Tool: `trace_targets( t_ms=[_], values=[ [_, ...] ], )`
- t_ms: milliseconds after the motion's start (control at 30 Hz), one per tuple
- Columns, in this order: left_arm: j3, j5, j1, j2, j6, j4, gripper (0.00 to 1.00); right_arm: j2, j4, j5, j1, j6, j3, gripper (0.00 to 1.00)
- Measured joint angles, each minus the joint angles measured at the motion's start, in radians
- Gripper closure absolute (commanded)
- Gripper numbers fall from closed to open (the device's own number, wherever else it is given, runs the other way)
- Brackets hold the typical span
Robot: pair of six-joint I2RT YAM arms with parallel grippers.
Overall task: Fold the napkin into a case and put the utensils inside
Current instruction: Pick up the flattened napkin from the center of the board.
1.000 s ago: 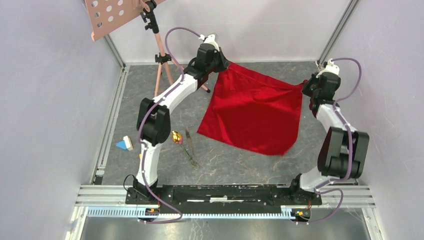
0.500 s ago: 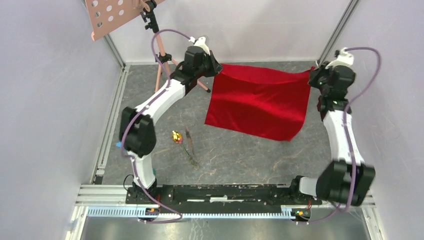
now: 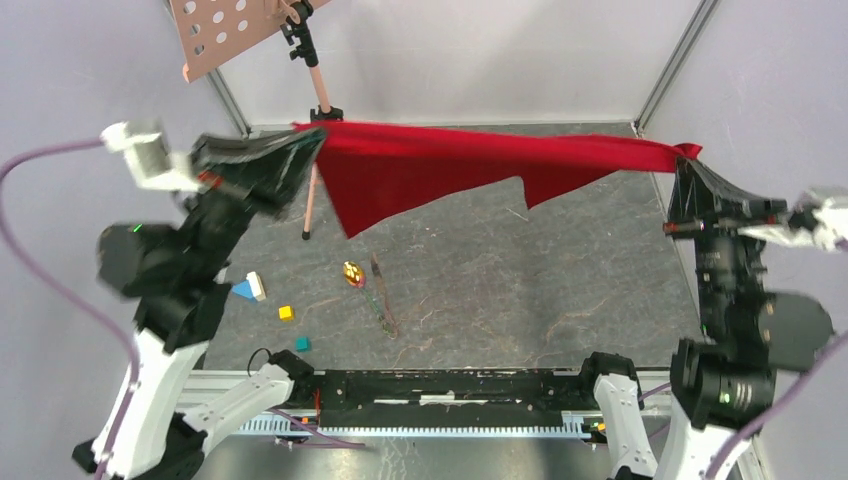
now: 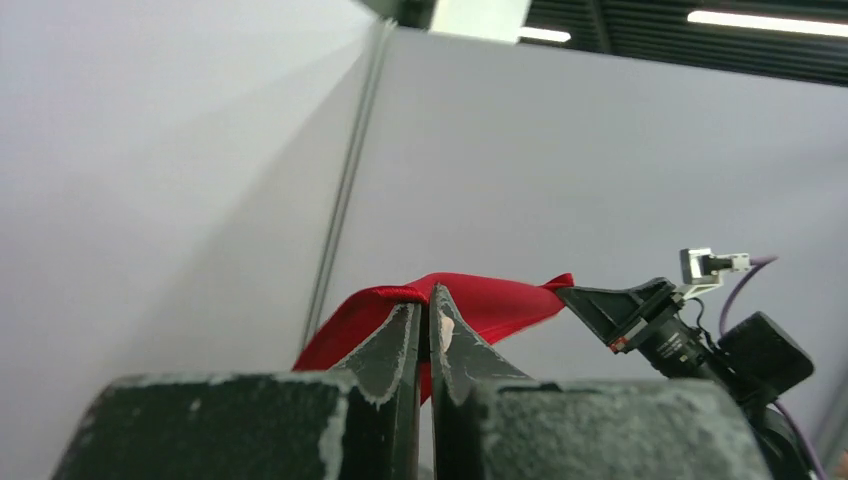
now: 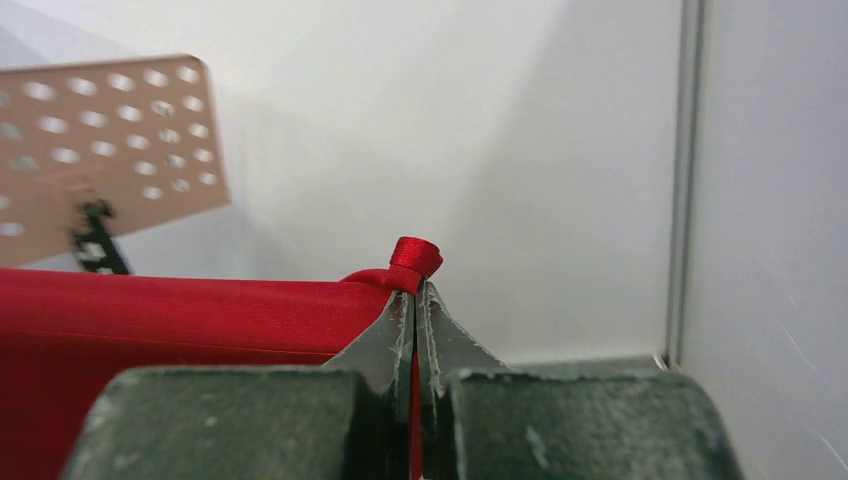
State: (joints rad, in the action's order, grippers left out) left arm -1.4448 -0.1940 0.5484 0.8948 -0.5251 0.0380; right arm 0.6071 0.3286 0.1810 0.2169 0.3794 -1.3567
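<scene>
The napkin is off the surface altogether. It is strung in the air above the far edge, reaching from the far left corner to the far right corner, with both arms raised high. The left pincer is pressed together on one top corner. The left wrist view shows its tips nipped tight with red cloth bunched just behind them. The right pincer is likewise closed on the opposite corner. In the right wrist view only a small rolled nub of the hem stands above its closed tips.

The top edge runs nearly taut between the two grips, while the rest hangs slack in an uneven pointed flap. That reads as a light, limp cloth with no stiffness of its own. It will take whatever shape gravity and the surface give it, and will crease wherever it lands. Its slight sheen suggests a smooth weave that may slide through a thin pinch. The right hold looks the shallower of the two, and a sharp tug could pull it free. Corners and the hem are the sensible places to grip, with equal tension on both sides so it lays down flat.

The utensils, including a gold spoon, lie on the surface left of centre, well below the cloth. Small toy blocks sit nearer the left edge.
</scene>
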Motion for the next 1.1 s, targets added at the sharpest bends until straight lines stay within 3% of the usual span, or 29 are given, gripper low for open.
trace_targets(
  t_ms=[100,233,500,667,767,933,1100],
  values=[
    [0.031,-0.053,0.009,-0.105,0.0,0.055,0.98,-0.059,-0.002,0.038,-0.006,0.019,-0.04,1.0],
    [0.074,-0.05,0.008,-0.108,0.0,0.096,0.98,-0.106,-0.021,0.021,-0.005,0.021,-0.023,0.99],
    [0.13,0.001,0.008,0.164,0.0,0.2,0.98,-0.049,-0.102,-0.052,-0.003,0.016,0.307,1.0],
    [0.084,0.064,0.008,0.517,0.002,0.246,0.98,0.198,-0.194,-0.103,-0.003,0.002,0.496,1.0],
    [-0.062,0.108,0.006,0.806,0.016,0.21,0.98,0.403,-0.266,-0.12,-0.003,-0.007,0.524,0.99],
    [-0.387,0.132,-0.012,1.237,0.045,0.09,0.98,0.751,-0.399,-0.132,-0.003,-0.036,0.453,1.0],
    [-0.479,0.145,-0.043,1.396,0.055,0.027,0.98,1.012,-0.475,-0.115,-0.003,-0.057,0.315,1.0]
  ],
)
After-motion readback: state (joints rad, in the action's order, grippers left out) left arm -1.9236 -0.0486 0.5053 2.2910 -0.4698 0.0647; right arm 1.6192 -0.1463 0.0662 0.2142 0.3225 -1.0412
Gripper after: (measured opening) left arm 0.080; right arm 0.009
